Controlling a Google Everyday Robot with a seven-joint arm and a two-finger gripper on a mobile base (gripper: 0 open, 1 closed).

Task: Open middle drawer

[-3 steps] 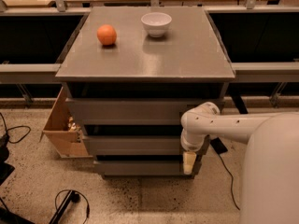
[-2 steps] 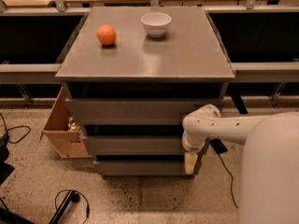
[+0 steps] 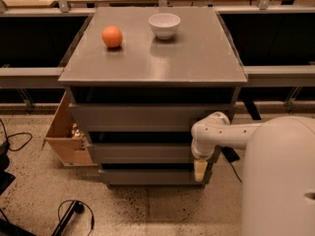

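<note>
A grey cabinet [image 3: 152,58] shows three flat handleless drawer fronts stacked below its top. The middle drawer [image 3: 140,153] is the medium front between the tall top drawer [image 3: 130,117] and the small bottom drawer [image 3: 147,176]. My gripper [image 3: 200,170] hangs from the white arm [image 3: 221,134] at the right end of the drawer fronts, pointing down, its cream tip level with the gap under the middle drawer. The tip overlaps the right end of the bottom front.
An orange [image 3: 112,36] and a white bowl [image 3: 164,24] sit on the cabinet top. A cardboard box [image 3: 66,132] stands on the floor left of the cabinet. Black cables [image 3: 74,213] lie on the speckled floor at the front left. My white body [image 3: 280,181] fills the lower right.
The near part of the arm has shifted slightly to the left and the gripper slightly down along the drawer fronts; the drawers look unchanged.
</note>
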